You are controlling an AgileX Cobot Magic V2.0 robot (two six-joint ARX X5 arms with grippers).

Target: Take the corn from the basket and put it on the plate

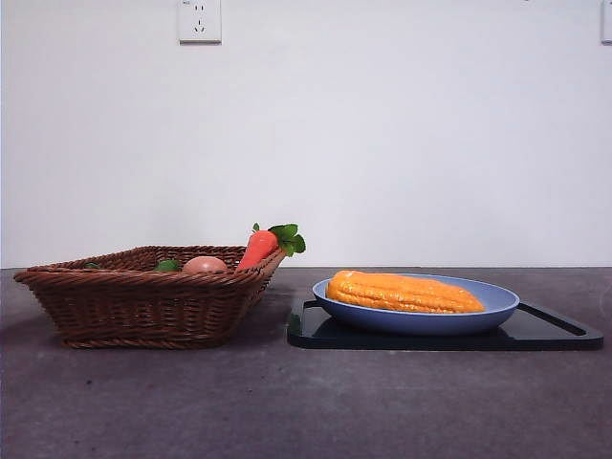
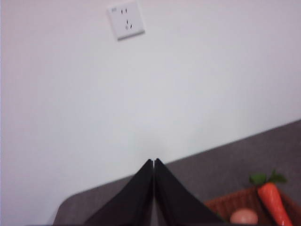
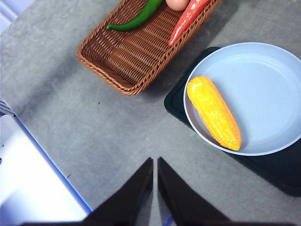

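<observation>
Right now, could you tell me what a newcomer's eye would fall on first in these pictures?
Most likely the glossy orange-yellow corn, lying along one side of the light-blue plate, which sits on a flat black tray. Next comes the brown wicker basket beside the tray, with an orange-red carrot leaning over its rim, a peach-coloured egg-like thing and a green pepper inside. Both grippers, left and right, are shut and hold nothing.
</observation>
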